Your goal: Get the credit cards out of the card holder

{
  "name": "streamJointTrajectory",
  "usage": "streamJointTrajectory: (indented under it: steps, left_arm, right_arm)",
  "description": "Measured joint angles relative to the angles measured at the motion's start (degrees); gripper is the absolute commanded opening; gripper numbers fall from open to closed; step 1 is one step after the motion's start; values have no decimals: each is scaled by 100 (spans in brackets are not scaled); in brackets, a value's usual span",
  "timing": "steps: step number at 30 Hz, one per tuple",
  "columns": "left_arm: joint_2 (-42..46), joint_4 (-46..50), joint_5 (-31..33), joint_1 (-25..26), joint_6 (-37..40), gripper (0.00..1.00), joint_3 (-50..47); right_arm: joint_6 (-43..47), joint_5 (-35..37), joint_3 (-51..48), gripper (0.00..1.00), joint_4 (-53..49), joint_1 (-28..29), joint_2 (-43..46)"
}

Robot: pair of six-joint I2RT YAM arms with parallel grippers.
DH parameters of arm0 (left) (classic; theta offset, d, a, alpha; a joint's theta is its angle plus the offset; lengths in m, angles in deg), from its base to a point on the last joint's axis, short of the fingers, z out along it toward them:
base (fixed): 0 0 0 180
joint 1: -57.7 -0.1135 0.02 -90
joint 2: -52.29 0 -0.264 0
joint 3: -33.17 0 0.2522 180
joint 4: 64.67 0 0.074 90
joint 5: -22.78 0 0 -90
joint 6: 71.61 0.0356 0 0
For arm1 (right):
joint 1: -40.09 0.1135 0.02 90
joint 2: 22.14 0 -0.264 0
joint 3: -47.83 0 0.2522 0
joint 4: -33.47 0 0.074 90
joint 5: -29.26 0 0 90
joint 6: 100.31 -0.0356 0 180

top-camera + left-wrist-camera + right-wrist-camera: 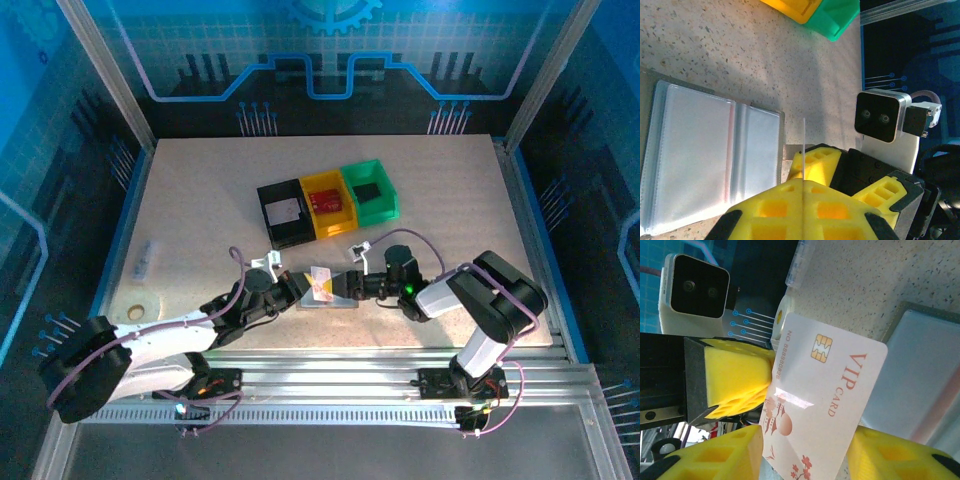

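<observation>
The left gripper (803,192) is squeezing tight on the card (825,400), holding it up off the surface (740,60) right by the holder (700,155). The holder is lying open and flat, showing its clear sleeves. The right gripper (805,440) is reaching in from the other side of the holder. Its fingers (715,455) are standing partly apart, one at each side edge of the card. I cannot tell if they are pressing the card or only sitting next to it. The card is showing a gold chip and the red words VIP CARD. Well behind the holder, a black bin (268,215), a yellow bin (335,225) and a green bin (390,195) are sitting side by side
</observation>
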State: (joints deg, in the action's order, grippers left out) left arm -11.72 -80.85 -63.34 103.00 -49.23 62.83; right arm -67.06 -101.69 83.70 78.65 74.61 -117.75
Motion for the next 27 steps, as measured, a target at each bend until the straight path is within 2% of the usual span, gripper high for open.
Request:
streamJointTrajectory:
  steps: [12,16,18,20,22,27]
  left_arm:
    - [0,-28,87,46,-9,0,-74]
    - [61,28,107,52,2,0,-72]
    - [278,271,81,44,52,25,-66]
    - [560,588,-94,-63,203,42,-50]
    - [894,1023,-356,-323,358,51,11]
    - [1698,2461,-1427,-1554,994,62,507]
  right_arm:
    - [-208,-24,-4,3,428,-2,0]
    - [-262,-28,-7,0,481,-9,2]
    - [-254,-70,-7,0,442,-17,26]
    - [-192,-155,-4,0,306,-68,120]
    - [-85,-247,-2,0,98,-125,249]
    - [409,-516,111,0,-817,-157,597]
